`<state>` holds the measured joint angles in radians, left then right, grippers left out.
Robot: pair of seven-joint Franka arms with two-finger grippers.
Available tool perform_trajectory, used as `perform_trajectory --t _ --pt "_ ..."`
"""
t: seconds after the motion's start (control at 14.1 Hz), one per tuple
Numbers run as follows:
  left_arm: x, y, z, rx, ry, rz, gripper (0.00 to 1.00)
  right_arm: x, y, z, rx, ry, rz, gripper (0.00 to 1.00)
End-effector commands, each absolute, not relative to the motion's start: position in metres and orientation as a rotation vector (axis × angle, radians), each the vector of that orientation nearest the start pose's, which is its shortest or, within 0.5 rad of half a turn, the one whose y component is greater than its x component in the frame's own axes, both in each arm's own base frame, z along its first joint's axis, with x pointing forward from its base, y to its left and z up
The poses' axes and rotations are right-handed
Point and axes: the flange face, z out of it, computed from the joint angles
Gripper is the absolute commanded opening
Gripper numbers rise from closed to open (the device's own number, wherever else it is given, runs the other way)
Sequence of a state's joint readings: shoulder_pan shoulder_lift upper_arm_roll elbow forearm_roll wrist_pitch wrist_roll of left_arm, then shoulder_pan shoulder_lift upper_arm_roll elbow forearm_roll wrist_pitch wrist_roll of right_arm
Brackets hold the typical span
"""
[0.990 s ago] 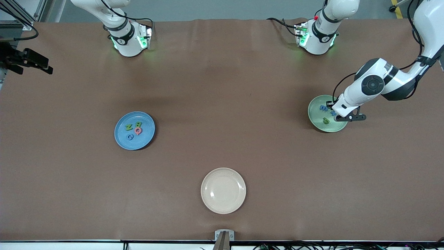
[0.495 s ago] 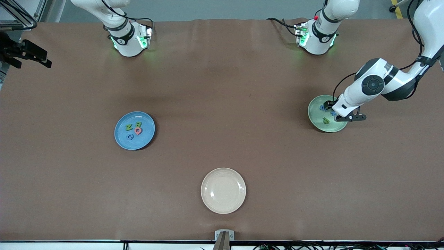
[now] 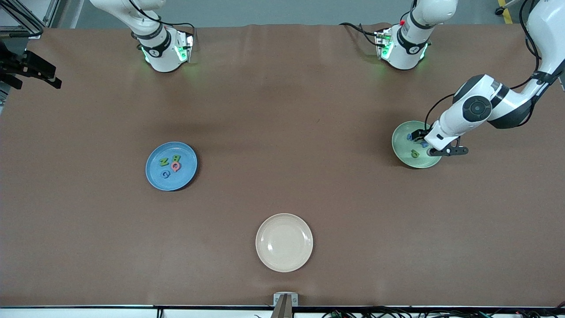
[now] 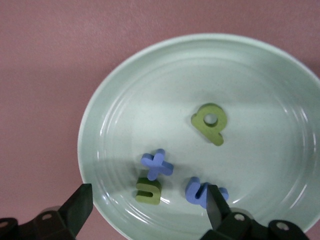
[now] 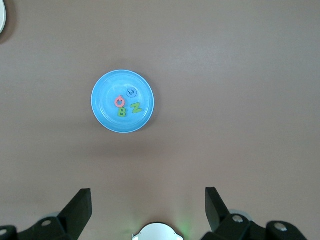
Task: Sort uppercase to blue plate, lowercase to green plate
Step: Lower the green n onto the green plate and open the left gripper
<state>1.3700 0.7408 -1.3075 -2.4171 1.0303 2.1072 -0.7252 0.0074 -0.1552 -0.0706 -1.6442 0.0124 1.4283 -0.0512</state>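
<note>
The green plate [image 3: 404, 153] lies at the left arm's end of the table, and my left gripper [image 3: 418, 138] hangs just over it, open with nothing between its fingers. In the left wrist view the green plate [image 4: 260, 95] holds the lowercase: green p [image 4: 210, 123], blue x [image 4: 157, 164], green u [image 4: 148, 190] and blue m [image 4: 200, 192]. The blue plate [image 3: 155, 180] carries the uppercase: green Z [image 3: 163, 161], green B [image 3: 176, 158], pink Q [image 3: 175, 166] and blue G [image 3: 166, 175]. My right gripper [image 3: 55, 76] is open, high over the right arm's end of the table.
A cream plate [image 3: 284, 242] with nothing on it sits near the front camera, about midway along the table. The two arm bases [image 3: 163, 51] [image 3: 402, 48] stand along the table's edge farthest from the camera. Brown cloth covers the tabletop.
My left gripper has opened over the green plate, leaving the green u lying in it. My right gripper has drifted slightly toward the table's end.
</note>
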Motion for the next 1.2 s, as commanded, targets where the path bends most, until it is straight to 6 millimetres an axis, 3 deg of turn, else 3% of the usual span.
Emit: perform_trajectory --t 0.0,0.14,0.35,0.57,0.85,1.06,1.13 --pt "0.465 0.012 0.212 -3.035 -0.016 0.209 1.00 0.497 -0.033 0.659 -3.115 0.008 0.091 1.00" --pt "0.478 0.014 0.221 -3.086 0.027 0.229 1.00 0.506 -0.033 0.663 -3.116 0.006 0.079 1.00" --pt "0.499 0.014 0.252 -3.166 0.139 0.309 1.00 0.503 -0.034 0.662 -3.113 0.005 0.115 1.00" --pt "0.504 0.021 0.284 -3.197 0.201 0.337 1.00 0.502 -0.038 0.659 -3.108 0.019 0.133 1.00" --pt "0.505 0.018 0.331 -3.161 0.285 0.282 1.00 0.503 -0.036 0.658 -3.107 0.012 0.128 1.00" --pt "0.523 0.020 0.370 -3.142 0.283 0.184 1.00 0.505 -0.034 0.658 -3.107 0.005 0.109 1.00" --pt "0.534 0.022 0.395 -3.140 0.278 0.164 1.00 0.504 -0.034 0.655 -3.106 0.000 0.123 1.00"
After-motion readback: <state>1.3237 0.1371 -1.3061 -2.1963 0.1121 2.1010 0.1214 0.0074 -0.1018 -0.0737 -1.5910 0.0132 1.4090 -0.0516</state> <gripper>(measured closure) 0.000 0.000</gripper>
